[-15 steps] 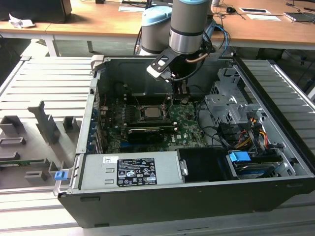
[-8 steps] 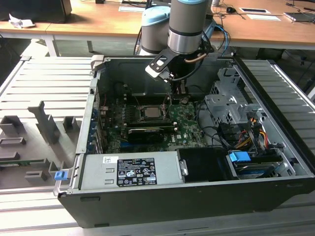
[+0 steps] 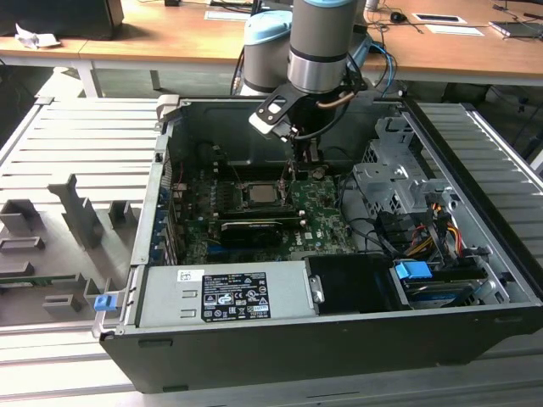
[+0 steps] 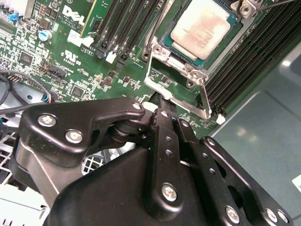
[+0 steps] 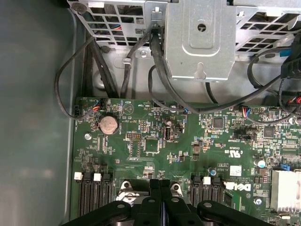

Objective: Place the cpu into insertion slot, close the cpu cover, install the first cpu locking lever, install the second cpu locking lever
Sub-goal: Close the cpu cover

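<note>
The black gripper (image 4: 160, 101), its fingers pressed together, rests its tips against the near edge of the thin silver-grey metal cpu cover (image 4: 205, 100). The square silver-topped cpu (image 4: 200, 28) lies just beyond. The grey arm (image 3: 319, 42) hangs vertical.

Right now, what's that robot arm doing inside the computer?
The robot arm's gripper is down inside an open computer case. The cpu already lies in the insertion slot. The cpu cover stands swung open beside it, and the gripper's shut fingertips are right at the cover's edge. Whether they pinch it, I can't tell.
</note>
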